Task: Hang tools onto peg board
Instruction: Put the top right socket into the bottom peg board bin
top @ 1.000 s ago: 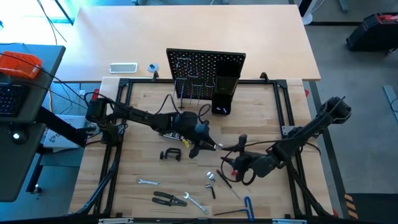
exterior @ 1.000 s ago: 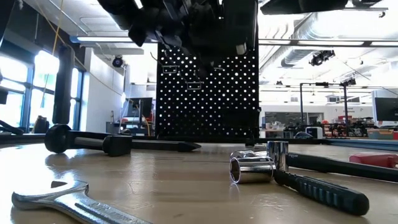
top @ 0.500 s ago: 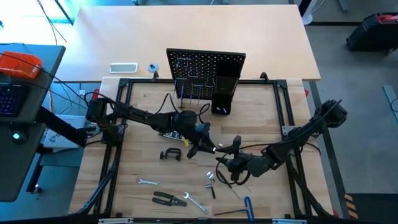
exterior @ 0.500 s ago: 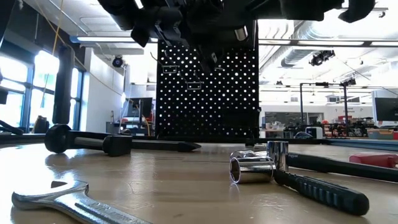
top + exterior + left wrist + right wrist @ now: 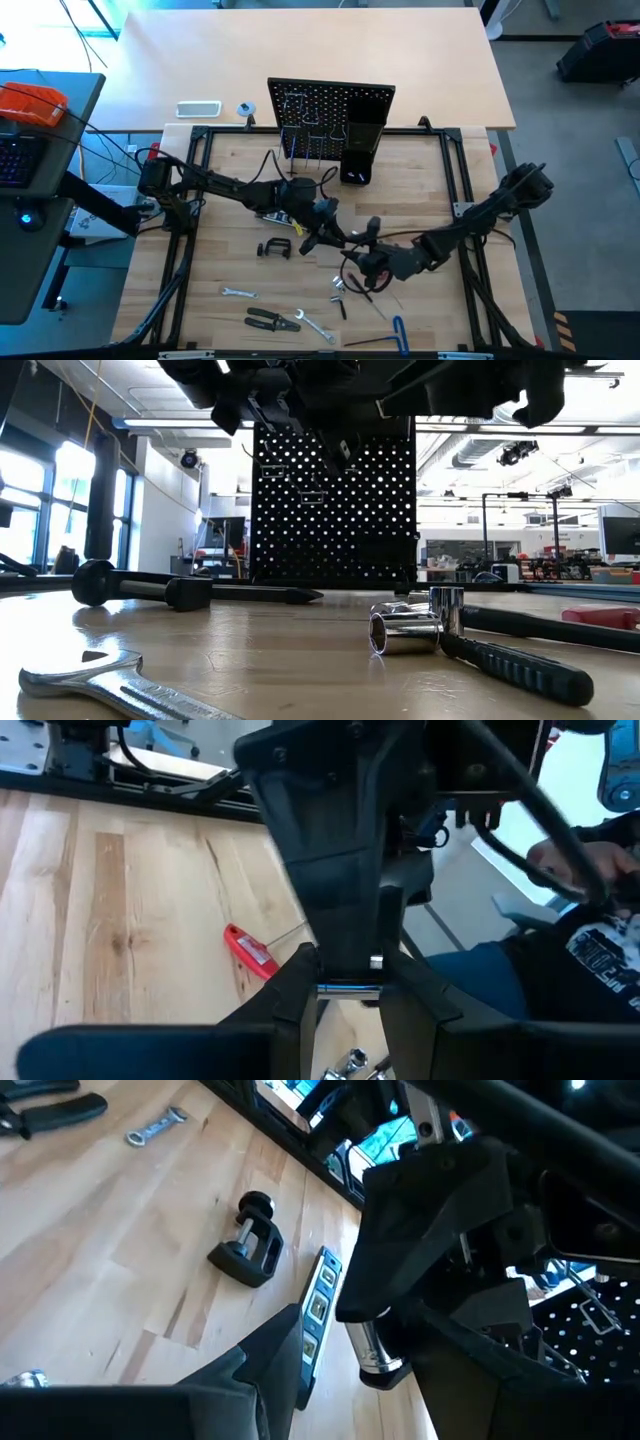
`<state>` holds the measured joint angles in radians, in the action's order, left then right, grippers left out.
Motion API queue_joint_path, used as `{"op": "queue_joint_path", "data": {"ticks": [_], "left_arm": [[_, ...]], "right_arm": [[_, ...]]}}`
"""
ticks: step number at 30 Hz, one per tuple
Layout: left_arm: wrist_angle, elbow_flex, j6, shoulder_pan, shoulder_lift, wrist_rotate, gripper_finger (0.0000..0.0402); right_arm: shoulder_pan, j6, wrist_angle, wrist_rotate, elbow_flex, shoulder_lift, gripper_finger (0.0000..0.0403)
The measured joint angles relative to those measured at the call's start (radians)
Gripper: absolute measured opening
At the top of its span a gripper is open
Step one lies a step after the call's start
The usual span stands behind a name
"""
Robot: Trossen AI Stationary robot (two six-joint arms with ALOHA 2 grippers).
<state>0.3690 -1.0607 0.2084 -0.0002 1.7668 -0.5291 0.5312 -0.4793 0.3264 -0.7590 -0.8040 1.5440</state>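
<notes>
1. The peg board stands upright at the far edge of the wooden table, with thin metal hooks on its face and a black box-shaped holder on its right side.
2. The left gripper hangs over the middle of the table – its fingers are closed on a slim silver tool, seen in the left wrist view pinched between the two dark pads; what kind of tool it is I cannot tell.
3. The right gripper sits just right of the left one, its fingers partly open and holding nothing. In the right wrist view the left gripper's body fills the space right in front of it.
4. Still lying on the table:
   - the black C-clamp, left of the two grippers;
   - the dark level, just beside the clamp;
   - a silver wrench and the black-handled pliers near the front edge;
   - the blue-handled hex key at the near right;
   - the red-handled screwdriver – visible in the left wrist view;
   - small metal bits below the right gripper.
</notes>
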Motion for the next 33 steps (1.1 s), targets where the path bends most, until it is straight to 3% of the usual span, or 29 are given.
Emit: {"op": "queue_joint_path", "data": {"ticks": [6,20,27,33], "left_arm": [[-0.001,0.000,0.003,0.002,0.000,-0.003,0.0071],[-0.004,0.002,0.019,0.004,0.000,-0.016,0.0072],[-0.006,0.002,0.024,0.010,0.000,-0.020,0.0076],[0.002,0.001,0.027,0.025,0.000,-0.015,0.0112]], "right_arm": [[-0.007,0.001,0.004,-0.054,0.000,0.015,0.0162],[-0.007,-0.050,0.012,-0.072,-0.001,0.015,0.0053],[-0.007,-0.034,0.012,-0.093,0.000,0.015,0.0046],[-0.006,-0.009,0.014,-0.148,0.000,0.015,0.0044]]}}
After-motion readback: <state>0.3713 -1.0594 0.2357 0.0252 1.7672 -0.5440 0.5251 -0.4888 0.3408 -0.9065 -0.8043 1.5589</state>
